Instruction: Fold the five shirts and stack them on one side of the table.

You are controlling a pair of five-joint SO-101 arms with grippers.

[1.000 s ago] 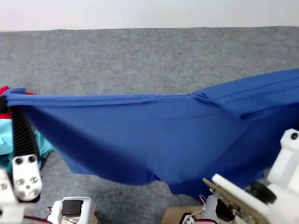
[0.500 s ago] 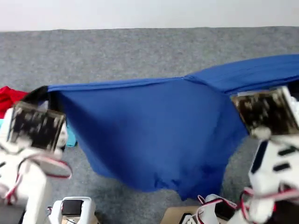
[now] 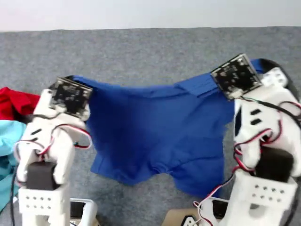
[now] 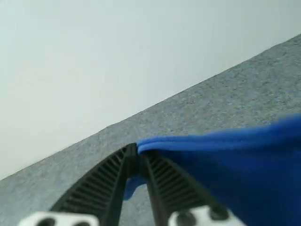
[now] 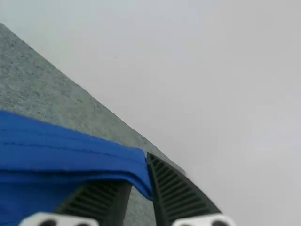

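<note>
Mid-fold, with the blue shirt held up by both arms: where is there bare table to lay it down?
The far strip of table, between the wall and the upper edge of the blue shirt, is bare across its width. A small patch lies between its lower hem and the arm bases. The high view's left edge is crowded: red shirt and teal shirt heaped there.

Robot lab: grey felt table (image 3: 141, 52)

Left hand (image 4: 136, 155) and right hand (image 5: 140, 175) farther out and closer together, blue shirt (image 3: 155, 127) slacker between them.
</note>
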